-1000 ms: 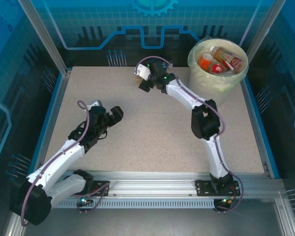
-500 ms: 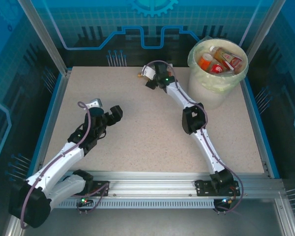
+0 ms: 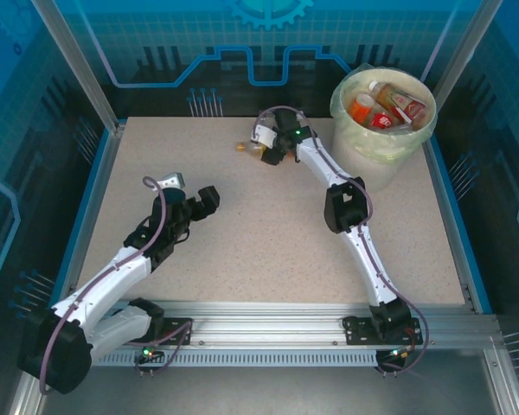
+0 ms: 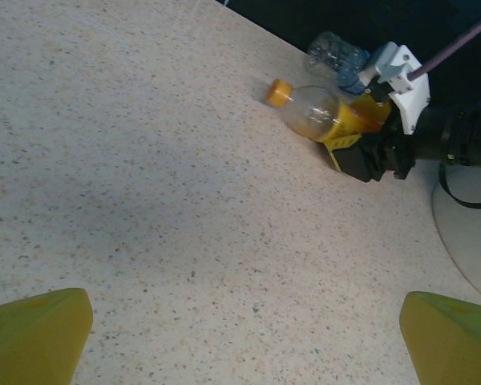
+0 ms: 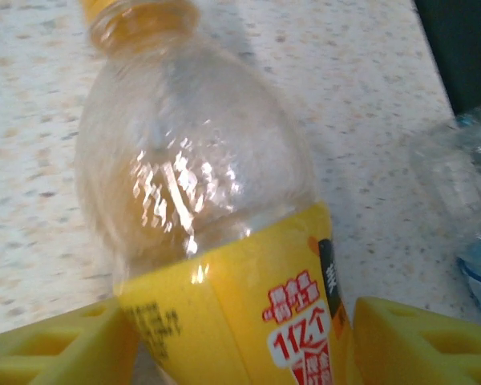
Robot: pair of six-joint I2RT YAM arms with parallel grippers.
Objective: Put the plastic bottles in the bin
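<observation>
Clear bottle (image 5: 465, 184) beside yellow-labelled bottle (image 5: 200, 208), bin (image 3: 376, 162)

Top external: high, behind the arm bases at 6 o'clock, looking down on the whole table (image 3: 242, 233); bin (image 3: 372, 164) at 1 o'clock. Left wrist: low over the table, facing the far edge, mid-range, left gripper (image 4: 240, 341) tips at 5 and 7 o'clock. Right wrist: very close, angled down, right gripper (image 5: 240, 345) at 6 o'clock. All three views share the yellow-label bottle (image 3: 247, 148) (image 4: 314, 114) (image 5: 200, 184).
</observation>
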